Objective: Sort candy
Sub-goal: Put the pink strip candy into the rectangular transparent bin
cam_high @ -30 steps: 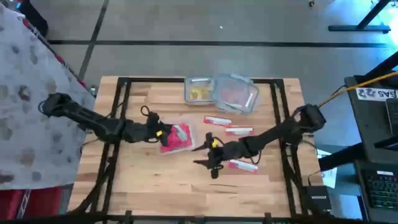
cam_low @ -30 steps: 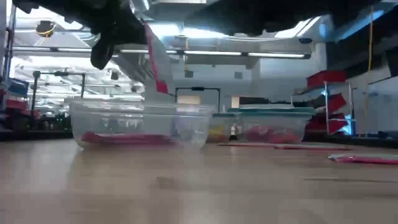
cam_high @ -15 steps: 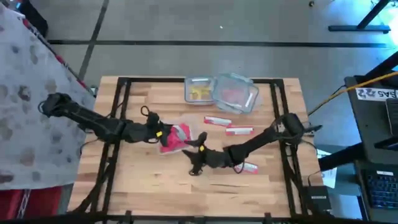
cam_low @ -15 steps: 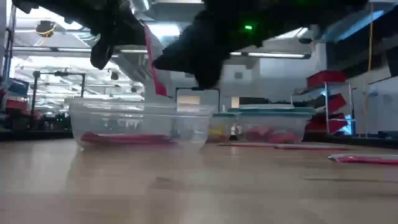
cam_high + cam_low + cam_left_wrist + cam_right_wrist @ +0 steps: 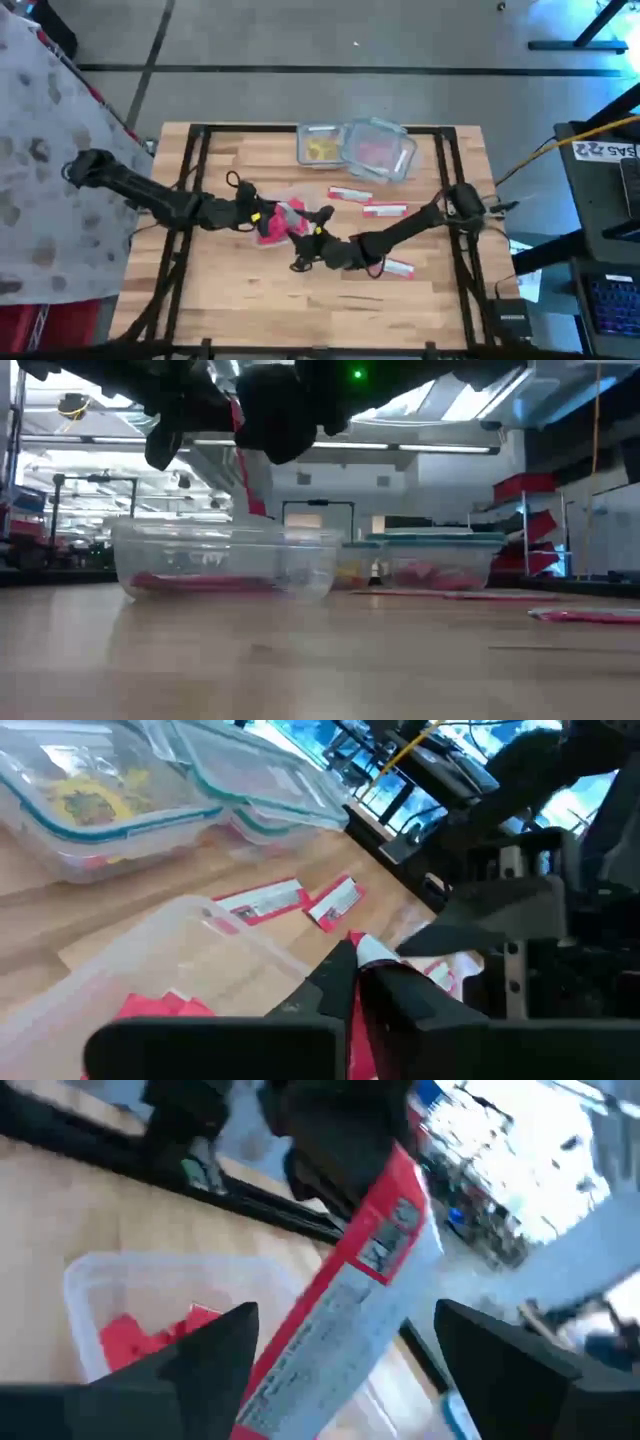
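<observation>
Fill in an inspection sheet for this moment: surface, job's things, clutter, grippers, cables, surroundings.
Surface: wooden table, black frame rails.
Job's things: red packets in clear tub; one red packet held upright over it; three loose packets on the wood; yellow pieces in a far tub.
Clutter: lidded tub at the far edge.
Grippers: left gripper shut on the upright packet; right gripper open, jaws either side of that packet.
Cables: yellow cable off the table's right.
Surroundings: patterned cloth at left; keyboard at right.
</observation>
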{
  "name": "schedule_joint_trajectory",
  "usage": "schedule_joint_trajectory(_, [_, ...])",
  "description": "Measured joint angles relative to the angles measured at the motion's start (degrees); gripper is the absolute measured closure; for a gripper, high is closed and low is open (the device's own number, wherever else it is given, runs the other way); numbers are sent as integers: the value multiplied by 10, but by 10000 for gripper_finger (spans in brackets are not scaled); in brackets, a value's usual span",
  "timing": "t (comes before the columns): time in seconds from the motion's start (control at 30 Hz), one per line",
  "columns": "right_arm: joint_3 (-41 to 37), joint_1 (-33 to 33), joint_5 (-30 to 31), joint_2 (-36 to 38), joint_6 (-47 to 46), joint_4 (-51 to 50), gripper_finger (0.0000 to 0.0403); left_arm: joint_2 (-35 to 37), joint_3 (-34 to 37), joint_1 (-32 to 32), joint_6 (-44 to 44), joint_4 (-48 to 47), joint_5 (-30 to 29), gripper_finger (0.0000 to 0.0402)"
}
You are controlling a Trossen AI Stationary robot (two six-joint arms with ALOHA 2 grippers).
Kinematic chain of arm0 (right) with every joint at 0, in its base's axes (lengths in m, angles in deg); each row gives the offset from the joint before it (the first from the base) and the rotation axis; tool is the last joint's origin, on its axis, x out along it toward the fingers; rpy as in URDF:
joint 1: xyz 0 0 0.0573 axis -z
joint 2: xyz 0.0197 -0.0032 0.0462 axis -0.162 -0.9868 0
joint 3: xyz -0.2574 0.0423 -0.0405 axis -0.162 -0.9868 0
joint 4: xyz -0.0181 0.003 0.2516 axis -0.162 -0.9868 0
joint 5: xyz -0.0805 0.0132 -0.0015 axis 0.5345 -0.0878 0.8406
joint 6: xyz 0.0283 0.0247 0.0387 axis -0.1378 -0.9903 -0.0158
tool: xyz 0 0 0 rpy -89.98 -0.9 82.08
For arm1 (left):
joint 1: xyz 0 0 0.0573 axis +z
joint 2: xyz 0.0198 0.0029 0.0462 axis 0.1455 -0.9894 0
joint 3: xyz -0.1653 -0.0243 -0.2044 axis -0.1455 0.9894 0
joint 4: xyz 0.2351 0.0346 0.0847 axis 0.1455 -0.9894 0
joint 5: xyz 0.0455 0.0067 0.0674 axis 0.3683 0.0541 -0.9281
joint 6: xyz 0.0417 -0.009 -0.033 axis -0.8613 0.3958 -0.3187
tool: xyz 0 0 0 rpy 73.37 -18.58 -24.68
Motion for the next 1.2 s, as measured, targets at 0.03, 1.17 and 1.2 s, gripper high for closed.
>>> schedule_joint_trajectory(0.03, [0, 0, -1, 0, -7, 2, 111, 0, 0, 0, 0, 0, -2, 401])
schedule_joint_trajectory(1.17, [49, 24, -84, -41, -110, -194, 388, 3, 0, -33, -13, -24, -93, 402])
schedule_joint_trajectory(1.2, [50, 25, -108, -32, -125, -212, 393, 4, 0, -37, -13, -30, -99, 402])
